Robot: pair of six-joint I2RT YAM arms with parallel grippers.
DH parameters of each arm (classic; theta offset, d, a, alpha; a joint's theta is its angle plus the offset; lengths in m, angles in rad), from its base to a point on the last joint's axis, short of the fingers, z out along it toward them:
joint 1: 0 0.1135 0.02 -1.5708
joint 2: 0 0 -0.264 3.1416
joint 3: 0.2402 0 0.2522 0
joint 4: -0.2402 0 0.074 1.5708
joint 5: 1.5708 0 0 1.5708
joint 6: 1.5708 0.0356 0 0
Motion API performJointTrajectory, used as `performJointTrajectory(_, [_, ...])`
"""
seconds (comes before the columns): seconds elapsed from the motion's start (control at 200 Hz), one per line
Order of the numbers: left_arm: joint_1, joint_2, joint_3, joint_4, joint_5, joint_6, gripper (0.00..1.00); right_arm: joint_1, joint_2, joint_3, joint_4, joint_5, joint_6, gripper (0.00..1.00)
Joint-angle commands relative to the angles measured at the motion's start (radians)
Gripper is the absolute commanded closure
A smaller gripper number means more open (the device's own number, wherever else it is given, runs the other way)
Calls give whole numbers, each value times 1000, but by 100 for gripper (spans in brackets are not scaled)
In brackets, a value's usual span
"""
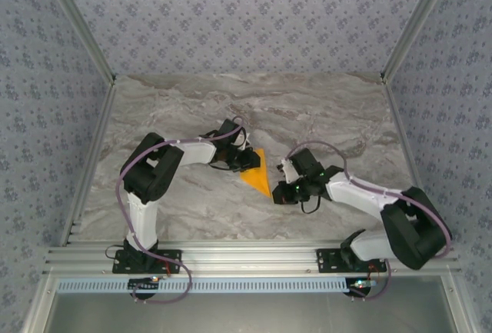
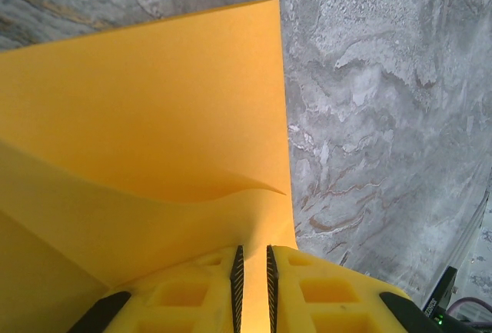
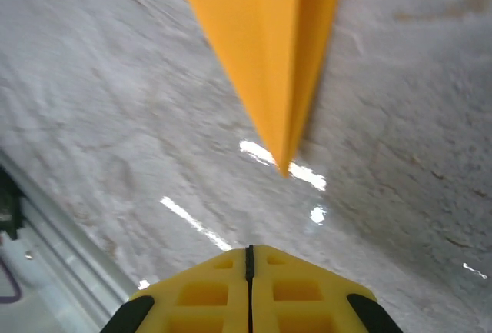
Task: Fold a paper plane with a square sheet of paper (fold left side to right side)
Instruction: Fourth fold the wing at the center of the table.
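The orange-yellow sheet of paper (image 1: pixel 257 173) lies mid-table, folded into a pointed, kite-like paper plane shape with its tip toward the near edge. My left gripper (image 1: pixel 244 156) is at its far left edge. In the left wrist view its jaws (image 2: pixel 252 252) are slightly open over the paper (image 2: pixel 154 118), and a lifted layer curls up over the flat one. My right gripper (image 1: pixel 279 194) is shut with nothing in it, just right of the tip. The right wrist view shows the paper's tip (image 3: pixel 269 56) a short way ahead of the shut jaws (image 3: pixel 248 250), not touching.
The marble tabletop (image 1: pixel 323 118) has patterned walls on three sides. An aluminium rail (image 1: pixel 254 256) runs along the near edge, where both arm bases are bolted. A metal frame edge (image 3: pixel 46 218) shows at the left of the right wrist view.
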Motion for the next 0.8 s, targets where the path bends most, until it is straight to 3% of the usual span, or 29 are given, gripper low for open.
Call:
performJointTrajectory(0.0, [5,17,-21,-87,-84,19,82,-17,5,29,98,-32,56,95])
performJointTrajectory(0.225, [0,20,-15,-86,-82,17,82,-36,185,113,227,-31,84,96])
performJointTrajectory(0.45, [1,15,-14,-81,-74,17,82,-45,336,153,199,18,67,98])
performJointTrajectory(0.794, [-1,-106,-40,-19,-57,25,79,-55,388,81,124,105,54,100])
